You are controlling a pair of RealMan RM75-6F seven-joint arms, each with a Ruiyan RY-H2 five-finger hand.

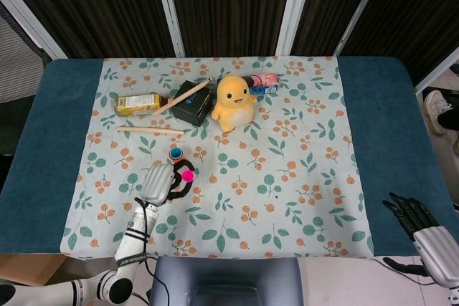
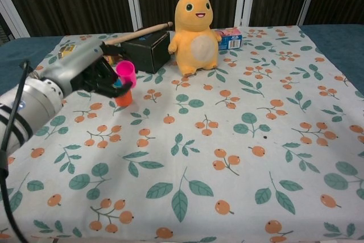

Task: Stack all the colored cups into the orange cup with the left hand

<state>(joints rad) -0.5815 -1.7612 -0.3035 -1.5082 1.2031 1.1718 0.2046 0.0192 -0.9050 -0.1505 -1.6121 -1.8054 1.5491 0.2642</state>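
Observation:
My left hand (image 1: 160, 181) (image 2: 85, 70) grips a pink cup (image 1: 188, 175) (image 2: 125, 73) and holds it in the air. The pink cup hangs just above and slightly right of the orange cup (image 1: 176, 155) (image 2: 121, 96), which stands upright on the floral cloth with a blue cup nested in it. In the chest view my fingers hide most of the orange cup's top. My right hand (image 1: 422, 228) rests at the lower right edge of the head view, fingers spread, holding nothing.
Behind the orange cup lie a wooden stick (image 1: 150, 130), a yellow packet (image 1: 138, 104), a black box (image 1: 191, 102) with a second stick across it, a yellow plush toy (image 1: 233, 101) (image 2: 195, 33) and a small pink-blue box (image 1: 265, 82).

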